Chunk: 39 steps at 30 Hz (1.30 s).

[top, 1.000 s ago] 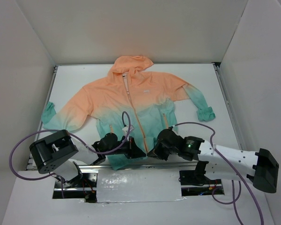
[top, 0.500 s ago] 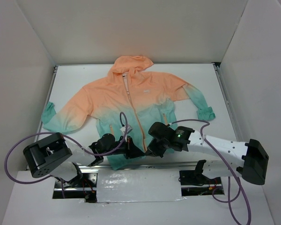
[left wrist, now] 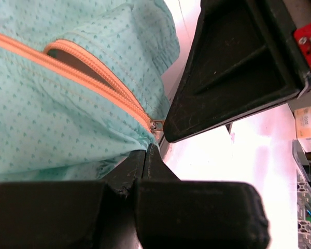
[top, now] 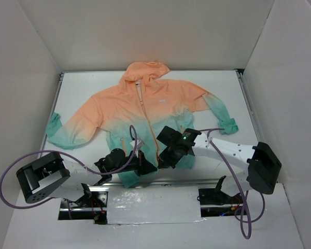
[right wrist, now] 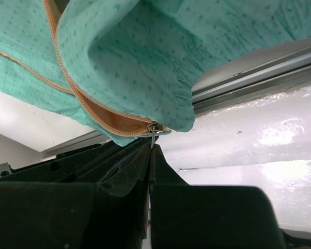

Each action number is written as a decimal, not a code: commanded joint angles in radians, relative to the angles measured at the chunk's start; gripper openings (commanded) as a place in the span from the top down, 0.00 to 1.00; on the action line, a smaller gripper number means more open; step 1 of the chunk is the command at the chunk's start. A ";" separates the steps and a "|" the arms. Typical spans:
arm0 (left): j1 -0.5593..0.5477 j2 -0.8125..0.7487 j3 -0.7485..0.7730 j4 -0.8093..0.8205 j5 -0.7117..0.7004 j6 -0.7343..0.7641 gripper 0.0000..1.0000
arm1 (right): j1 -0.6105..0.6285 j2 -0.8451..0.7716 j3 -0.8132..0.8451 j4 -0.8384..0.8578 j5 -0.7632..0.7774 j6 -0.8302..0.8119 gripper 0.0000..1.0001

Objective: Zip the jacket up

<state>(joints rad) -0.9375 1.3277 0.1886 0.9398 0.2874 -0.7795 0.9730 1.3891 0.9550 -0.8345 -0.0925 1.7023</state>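
The jacket point(top: 145, 109) lies flat on the table, peach hood at the far side and teal hem towards the arms. Its orange front zipper point(top: 154, 137) is open at the bottom. My left gripper point(top: 149, 167) is shut on the teal hem point(left wrist: 67, 155) just below the zipper's lower end point(left wrist: 156, 124). My right gripper point(top: 163, 160) is beside it, shut on the small metal zipper pull point(right wrist: 153, 134), with the hem below its fingertips point(right wrist: 119, 171). One right finger point(left wrist: 233, 67) shows in the left wrist view, close to the slider.
A metal rail point(right wrist: 249, 83) runs along the table's near edge below the hem. White walls enclose the table on three sides. Purple cables point(top: 20, 166) loop by both arm bases. A shiny plate point(top: 150, 205) lies between the bases.
My right arm has swung left and away from the near edge, keeping its gripper over the hem at the zipper's foot. My left arm's elbow has dropped back while its gripper stays on the hem.
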 commanded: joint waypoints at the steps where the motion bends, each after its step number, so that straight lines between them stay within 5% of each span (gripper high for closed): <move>1: -0.015 -0.015 -0.008 0.043 0.025 0.049 1.00 | -0.029 -0.001 0.080 -0.052 0.074 0.031 1.00; 16: -0.095 0.025 0.021 0.018 0.036 0.132 1.00 | -0.192 0.013 0.148 -0.098 0.080 0.138 1.00; 27: -0.116 -0.002 0.017 -0.002 0.024 0.141 1.00 | -0.198 0.088 0.224 -0.064 0.091 0.097 1.00; 39: -0.152 -0.119 -0.034 -0.090 -0.036 0.112 1.00 | -0.378 0.431 0.677 -0.130 0.099 -0.095 1.00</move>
<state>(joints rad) -1.0580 1.2438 0.1802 0.8810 0.2043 -0.6601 0.6304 1.7741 1.5303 -1.0042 -0.0486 1.6474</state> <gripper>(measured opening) 0.037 0.007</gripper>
